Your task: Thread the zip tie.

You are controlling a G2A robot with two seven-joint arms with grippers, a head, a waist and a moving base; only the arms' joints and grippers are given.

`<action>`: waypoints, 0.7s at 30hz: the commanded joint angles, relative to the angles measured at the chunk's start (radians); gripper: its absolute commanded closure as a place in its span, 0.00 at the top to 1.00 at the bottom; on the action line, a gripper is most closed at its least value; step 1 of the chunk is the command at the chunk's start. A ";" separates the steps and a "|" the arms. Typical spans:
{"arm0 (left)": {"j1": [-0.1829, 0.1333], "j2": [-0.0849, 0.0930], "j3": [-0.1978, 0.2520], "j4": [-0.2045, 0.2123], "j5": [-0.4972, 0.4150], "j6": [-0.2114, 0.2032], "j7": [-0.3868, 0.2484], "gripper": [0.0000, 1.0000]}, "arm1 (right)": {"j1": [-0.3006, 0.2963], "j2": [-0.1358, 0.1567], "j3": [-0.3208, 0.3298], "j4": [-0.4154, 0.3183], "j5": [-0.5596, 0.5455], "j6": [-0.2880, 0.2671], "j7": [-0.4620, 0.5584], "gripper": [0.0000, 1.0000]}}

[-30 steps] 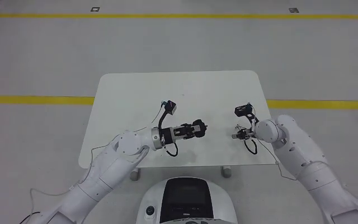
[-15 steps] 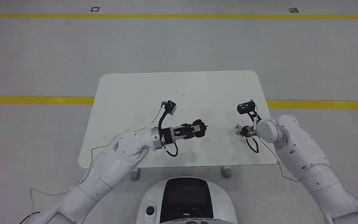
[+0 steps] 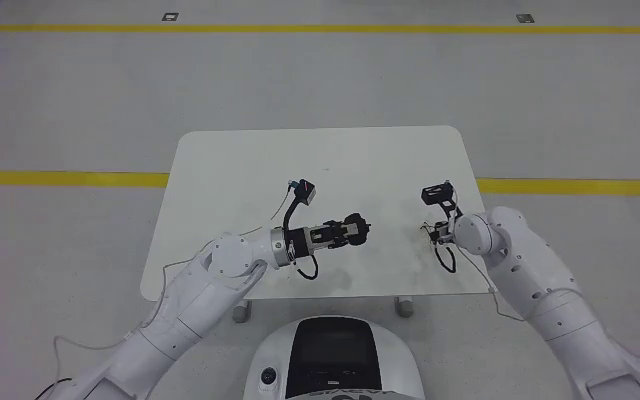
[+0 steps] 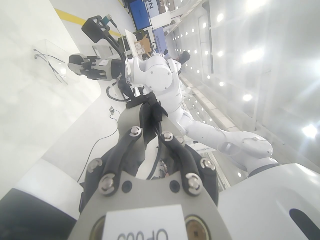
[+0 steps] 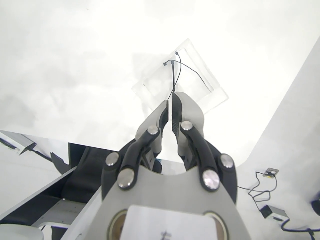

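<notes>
Right gripper (image 5: 172, 98) pinched on a zip tie (image 5: 173, 77) at the tray (image 5: 215, 96).
You have the right gripper clamped on the zip tie's tail, just over the tray's rim. The head end reaches out over the tray, beside a second tie (image 5: 197, 74) curving across it. Your left gripper (image 3: 362, 227) sits well apart from the tray, over the table (image 3: 250, 170) middle, fingers drawn together, a black bundle held between them.

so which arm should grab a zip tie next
Right, probably: the right gripper hangs at the clear tray of zip ties, tips by one tie's tail; the left gripper is farther off, mid-table.
</notes>
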State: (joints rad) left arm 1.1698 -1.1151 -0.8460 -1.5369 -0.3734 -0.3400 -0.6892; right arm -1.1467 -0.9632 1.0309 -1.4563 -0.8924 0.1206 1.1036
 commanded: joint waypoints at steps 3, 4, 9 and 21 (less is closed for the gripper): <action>0.000 0.000 0.000 0.000 0.000 0.000 0.000 0.00 | 0.013 -0.009 -0.012 0.033 0.007 -0.004 -0.018 0.07; 0.000 0.000 0.000 0.000 0.000 0.000 0.000 0.00 | 0.016 -0.011 -0.015 0.039 0.008 -0.006 -0.021 0.07; 0.000 0.000 0.000 0.000 0.000 0.000 0.000 0.00 | 0.032 -0.022 -0.032 0.080 0.004 -0.023 -0.043 0.09; 0.000 0.000 0.000 0.000 0.000 0.000 0.000 0.00 | 0.063 -0.045 -0.067 0.156 -0.002 -0.047 -0.052 0.11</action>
State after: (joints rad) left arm 1.1698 -1.1151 -0.8460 -1.5369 -0.3734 -0.3400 -0.6892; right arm -1.0852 -1.0065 0.9657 -1.3044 -0.8944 0.0754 1.0516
